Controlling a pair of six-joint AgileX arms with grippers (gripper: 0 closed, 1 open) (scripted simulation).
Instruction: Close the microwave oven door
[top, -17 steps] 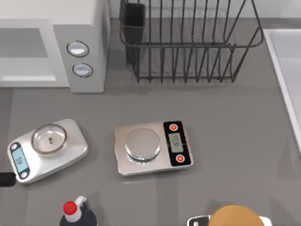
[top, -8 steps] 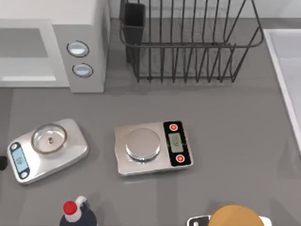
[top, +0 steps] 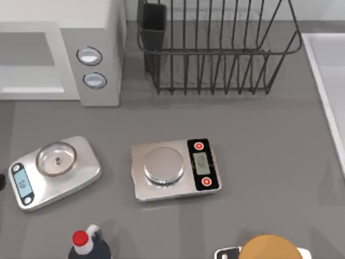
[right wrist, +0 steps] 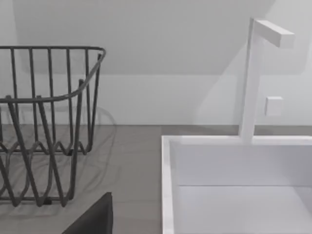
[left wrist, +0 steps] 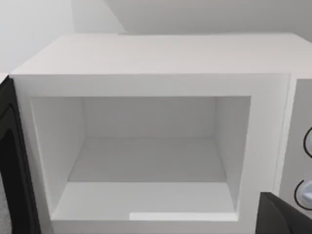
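Observation:
The microwave oven (top: 91, 21) is a white box at the table's far left, with two round knobs (top: 89, 56) on its grey panel. In the left wrist view the microwave oven (left wrist: 156, 53) faces me with its bare white cavity (left wrist: 146, 161) exposed. The microwave oven door (left wrist: 10, 165) stands swung outward at the cavity's hinge side, showing a dark inner face. One dark finger (left wrist: 285, 214) of my left gripper sits in front of the knob panel, apart from the door. In the right wrist view a dark finger (right wrist: 92, 217) of my parked right gripper shows low, near the dish rack.
A black wire dish rack (top: 215, 48) stands right of the microwave. Two scales (top: 54, 170) (top: 175, 168) lie mid-table. A red-capped bottle (top: 86, 243) and a round tan object (top: 268, 249) sit at the near edge. A white sink (right wrist: 234, 185) with a faucet (right wrist: 253, 73) lies at the right.
The dark tip of my left arm at the top view's left edge has slid leftward and a little farther back, almost leaving the picture. Nothing else moved.

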